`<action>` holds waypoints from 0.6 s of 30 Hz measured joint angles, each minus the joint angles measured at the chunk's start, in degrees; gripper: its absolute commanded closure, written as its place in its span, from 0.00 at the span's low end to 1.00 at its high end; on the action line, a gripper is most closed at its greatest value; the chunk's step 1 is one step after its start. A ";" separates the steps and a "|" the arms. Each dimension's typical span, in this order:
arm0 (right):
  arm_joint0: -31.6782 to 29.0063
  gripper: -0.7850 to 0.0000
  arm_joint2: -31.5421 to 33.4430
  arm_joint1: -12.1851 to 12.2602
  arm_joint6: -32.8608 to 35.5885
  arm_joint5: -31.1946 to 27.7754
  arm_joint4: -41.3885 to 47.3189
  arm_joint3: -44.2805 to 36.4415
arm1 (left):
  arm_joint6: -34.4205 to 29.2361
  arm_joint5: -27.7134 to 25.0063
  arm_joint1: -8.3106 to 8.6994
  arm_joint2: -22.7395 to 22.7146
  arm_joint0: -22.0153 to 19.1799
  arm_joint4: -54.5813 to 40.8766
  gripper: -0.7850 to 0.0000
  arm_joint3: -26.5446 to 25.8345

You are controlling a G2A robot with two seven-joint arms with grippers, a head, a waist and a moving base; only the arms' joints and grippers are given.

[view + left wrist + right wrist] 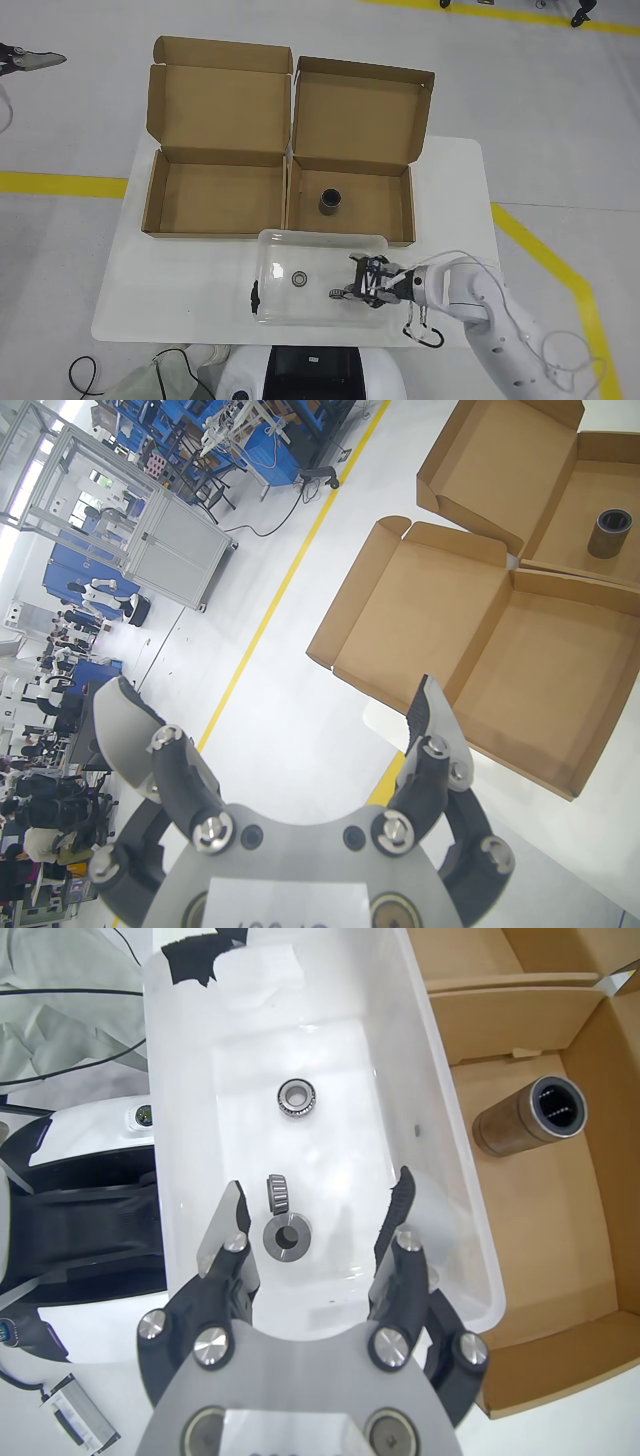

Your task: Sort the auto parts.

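The table (450, 190) carries two open boxes: left box (210, 200), right box (380, 215). One bin (435, 1078), long axis left-right, lies at the table's near edge. One cylinder (520, 1125) stands upright in the right box. Three bin parts: flat bearing (294, 1099), floor free around it; tipped bearing (278, 1194) beside one ring (286, 1236). The right gripper (320, 1185) hangs spread above that pair. The left gripper (270, 690) is spread, empty.

White right arm (495, 320) at five o'clock on the table (455, 170), thin white cable (468, 254); its gripper (320, 1188) has black fingers (400, 1208) and silver screws (214, 1342).
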 measured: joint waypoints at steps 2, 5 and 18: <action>0.17 0.27 -0.71 0.04 1.32 0.68 0.39 0.16 | 0.00 0.00 0.00 0.00 0.00 0.00 0.00 0.00; 0.41 0.31 -1.71 0.13 2.90 1.60 1.04 0.16 | 0.00 0.00 0.00 0.00 0.00 0.00 0.00 0.00; 1.56 0.33 -5.36 0.59 10.57 6.14 1.32 0.58 | 0.00 0.00 0.00 0.00 0.00 0.00 0.00 0.00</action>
